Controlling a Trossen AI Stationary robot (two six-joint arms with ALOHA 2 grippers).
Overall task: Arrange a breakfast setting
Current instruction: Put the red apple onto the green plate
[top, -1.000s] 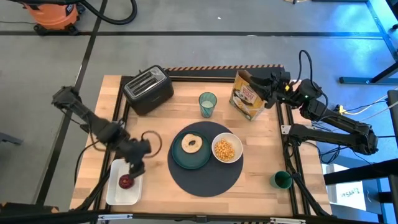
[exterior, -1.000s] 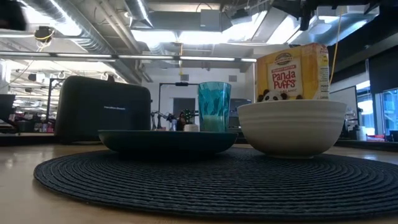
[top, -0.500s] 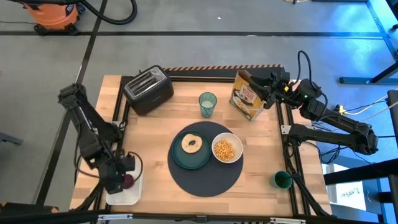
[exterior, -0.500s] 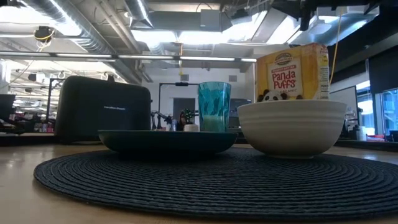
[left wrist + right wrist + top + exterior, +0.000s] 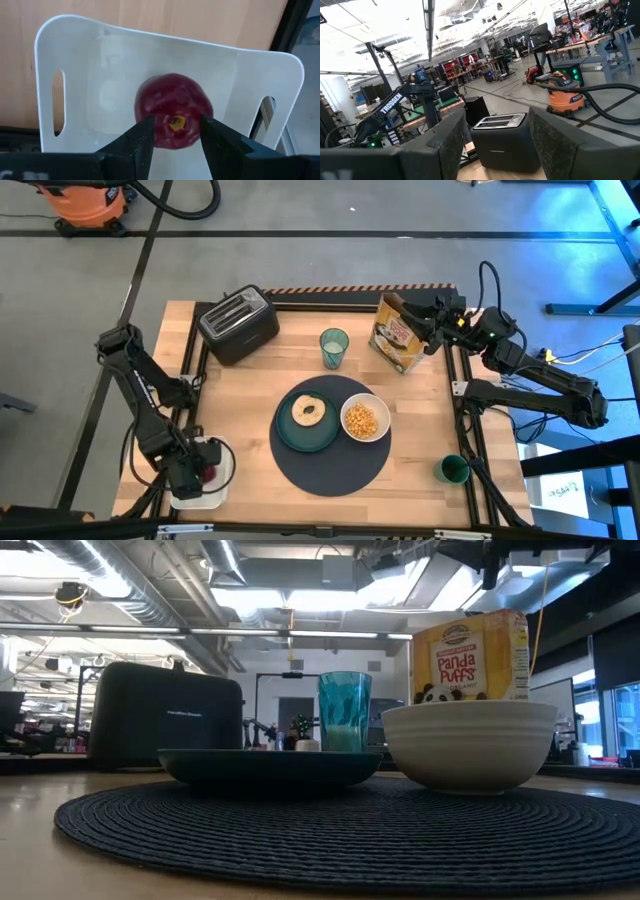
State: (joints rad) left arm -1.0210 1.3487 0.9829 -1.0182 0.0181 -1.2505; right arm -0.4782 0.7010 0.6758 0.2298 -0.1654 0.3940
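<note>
Left wrist view shows our left gripper [image 5: 175, 137] with jaws apart straddling the red fruit [image 5: 173, 110] on the white tray [image 5: 90, 60]; we should close evenly before lifting toward the mat [image 5: 330, 470].

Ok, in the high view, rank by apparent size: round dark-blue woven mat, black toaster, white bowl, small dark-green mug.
1. Round dark-blue woven mat
2. Black toaster
3. White bowl
4. Small dark-green mug

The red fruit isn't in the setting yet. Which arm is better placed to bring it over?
Left. Its gripper already straddles the red fruit on the white tray, while the right gripper waits far off by the cereal box.
</note>
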